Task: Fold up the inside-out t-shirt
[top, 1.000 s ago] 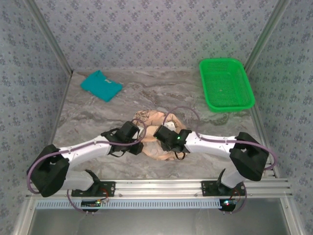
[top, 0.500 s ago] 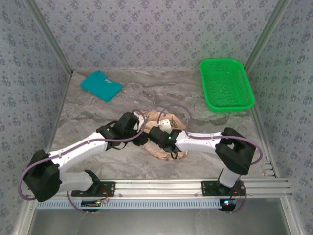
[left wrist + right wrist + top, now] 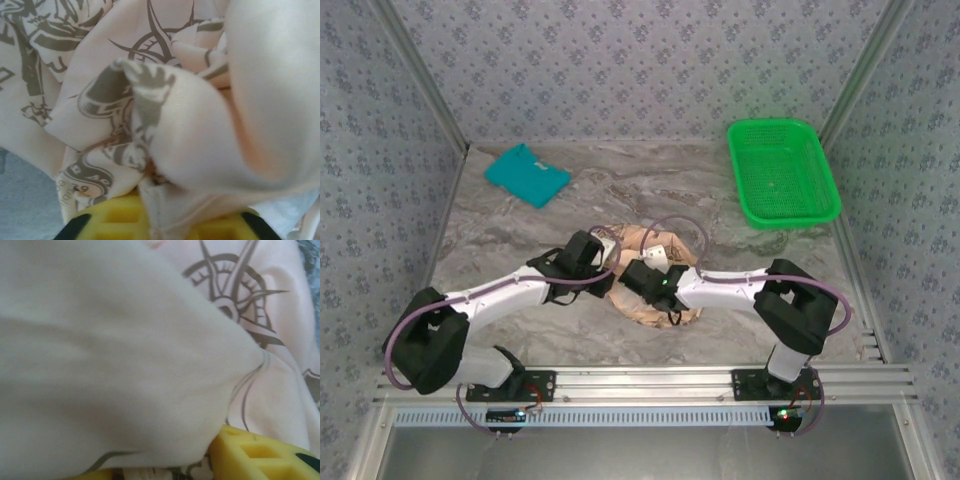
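Observation:
The inside-out t-shirt (image 3: 658, 312) lies crumpled in a peach-beige heap at the middle of the table, with both arms reaching over it. My left gripper (image 3: 604, 262) sits at the heap's left edge. In the left wrist view a bunched fold of the t-shirt (image 3: 125, 100) with brown nautical print is pinched between the yellow pads (image 3: 107, 224) of the left gripper (image 3: 160, 222). My right gripper (image 3: 633, 273) is pressed into the heap beside it. The pale reverse side of the t-shirt (image 3: 100, 340) bulges over the right gripper (image 3: 160, 471), and one yellow finger (image 3: 250, 455) shows.
A folded plain teal shirt (image 3: 527, 174) lies at the back left of the grey marbled table (image 3: 510, 240). A green plastic basket (image 3: 752, 212) stands at the back right. Patterned walls close in the table on three sides.
The left gripper has moved slightly toward the back of the table. The left gripper opened briefly, then shut on a fold of cloth.

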You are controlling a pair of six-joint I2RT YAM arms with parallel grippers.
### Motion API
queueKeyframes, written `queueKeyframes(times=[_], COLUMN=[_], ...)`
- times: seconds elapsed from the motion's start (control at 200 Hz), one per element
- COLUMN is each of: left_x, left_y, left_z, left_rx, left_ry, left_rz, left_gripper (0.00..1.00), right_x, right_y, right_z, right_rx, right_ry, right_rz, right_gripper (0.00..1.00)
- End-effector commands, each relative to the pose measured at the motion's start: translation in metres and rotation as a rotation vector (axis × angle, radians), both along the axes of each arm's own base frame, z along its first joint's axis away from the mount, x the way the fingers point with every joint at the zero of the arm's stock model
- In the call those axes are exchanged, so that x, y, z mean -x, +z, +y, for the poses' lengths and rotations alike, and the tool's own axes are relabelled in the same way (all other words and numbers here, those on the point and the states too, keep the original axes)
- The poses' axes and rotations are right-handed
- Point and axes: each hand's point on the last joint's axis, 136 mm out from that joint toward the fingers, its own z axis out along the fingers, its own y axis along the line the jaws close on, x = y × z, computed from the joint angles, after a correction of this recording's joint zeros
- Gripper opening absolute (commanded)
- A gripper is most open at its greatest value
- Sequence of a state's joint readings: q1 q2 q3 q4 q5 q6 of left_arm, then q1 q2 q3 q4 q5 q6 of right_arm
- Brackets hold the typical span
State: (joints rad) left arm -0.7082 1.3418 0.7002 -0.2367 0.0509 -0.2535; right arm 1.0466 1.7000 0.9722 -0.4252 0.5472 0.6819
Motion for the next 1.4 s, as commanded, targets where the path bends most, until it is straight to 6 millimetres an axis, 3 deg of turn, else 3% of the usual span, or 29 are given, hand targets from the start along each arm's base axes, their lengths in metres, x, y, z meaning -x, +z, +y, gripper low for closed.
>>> queueKeyframes(times=[0.0, 0.285, 0.435, 0.64, 0.725, 0.815, 0.964, 1.089, 1.209, 1.224, 1.274, 1.394], left_x=[-0.009, 0.006, 0.01, 0.01, 0.012, 0.011, 0.004, -0.017, -0.043, -0.045, -0.06, -0.097], left_y=[0.023, 0.078, 0.097, 0.104, 0.105, 0.11, 0.136, 0.17, 0.226, 0.234, 0.263, 0.329], left_z=[0.005, 0.014, 0.0, -0.012, -0.015, -0.016, -0.017, -0.014, -0.016, -0.016, -0.01, -0.001], left_rx=[0.001, 0.031, 0.105, 0.136, 0.123, 0.106, 0.106, 0.083, 0.052, 0.047, 0.035, 0.037], left_ry=[0.008, -0.044, -0.063, -0.084, -0.098, -0.11, -0.102, -0.034, -0.018, -0.012, 0.056, 0.153], left_rz=[-0.068, -0.118, -0.089, -0.076, -0.068, -0.079, -0.123, -0.205, -0.327, -0.339, -0.386, -0.499], left_gripper=[0.01, 0.0, 0.0, 0.0, 0.0, 0.0, 0.0, 0.0, 0.0, 0.0, 0.0, 0.0], right_x=[0.003, 0.025, 0.037, 0.038, 0.035, 0.033, 0.029, 0.007, -0.037, -0.044, -0.063, -0.094], right_y=[0.003, 0.041, 0.066, 0.074, 0.082, 0.092, 0.114, 0.172, 0.24, 0.26, 0.304, 0.384], right_z=[-0.03, -0.068, -0.045, -0.055, -0.063, -0.074, -0.077, -0.074, -0.078, -0.076, -0.071, -0.077], right_rx=[0.091, 0.244, 0.083, -0.059, -0.076, -0.099, -0.225, -0.352, -0.51, -0.561, -0.648, -0.646], right_ry=[-0.08, -0.162, -0.073, -0.111, -0.128, -0.158, -0.17, -0.117, -0.103, -0.086, -0.011, 0.064], right_rz=[-0.017, -0.068, -0.053, -0.062, -0.069, -0.078, -0.032, -0.113, -0.262, -0.298, -0.382, -0.559], right_gripper=[0.5, 0.54, 0.52, 0.18, 0.13, 0.02, 0.0, 0.0, 0.0, 0.0, 0.0, 0.0])
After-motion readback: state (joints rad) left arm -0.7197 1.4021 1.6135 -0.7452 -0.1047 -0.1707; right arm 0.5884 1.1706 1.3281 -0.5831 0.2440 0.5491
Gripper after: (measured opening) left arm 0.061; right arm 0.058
